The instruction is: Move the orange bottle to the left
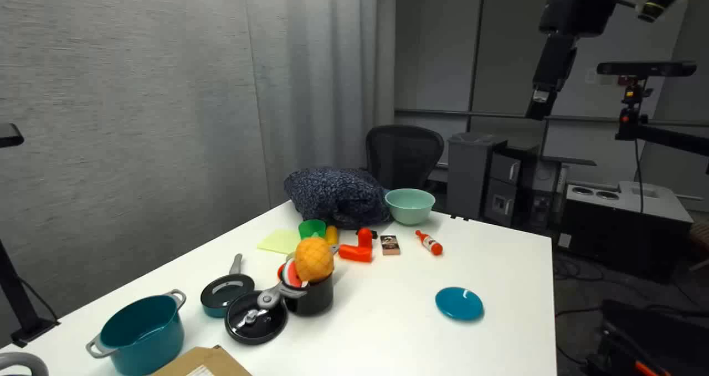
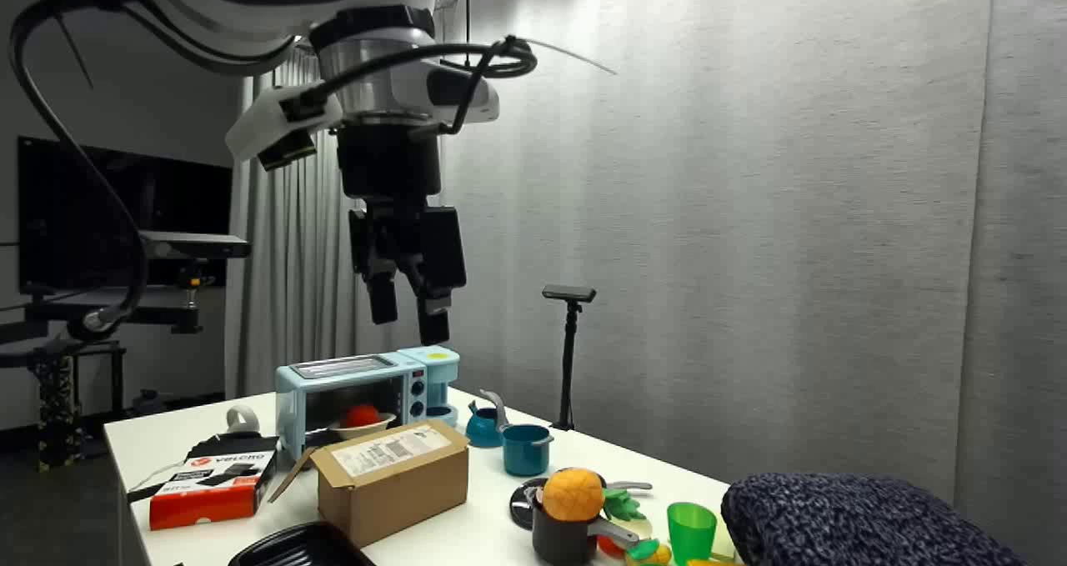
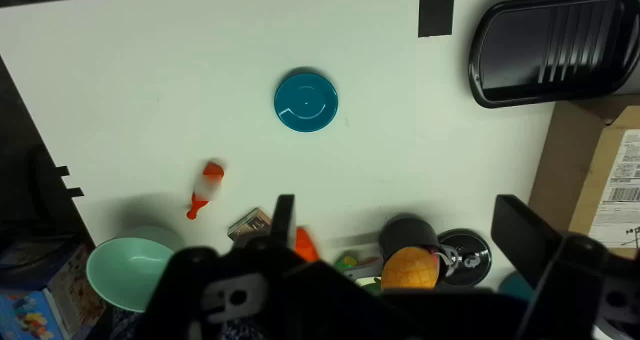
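Gripper (image 2: 408,320) is hovering empty, jaws wide, presumably because you're leaving room to straddle the orange bottle (image 1: 429,243), which is lying between the blue dish (image 1: 458,303) and mint bowl (image 1: 410,215).

White table (image 1: 388,320); orange bottle (image 1: 429,243) (sideways)

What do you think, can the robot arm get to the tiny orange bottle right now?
Probably yes. The gripper is open and empty, and the orange bottle lies on its side on the table, uncovered. The small box and mint bowl sit nearby but apart from it, so the way down looks free.
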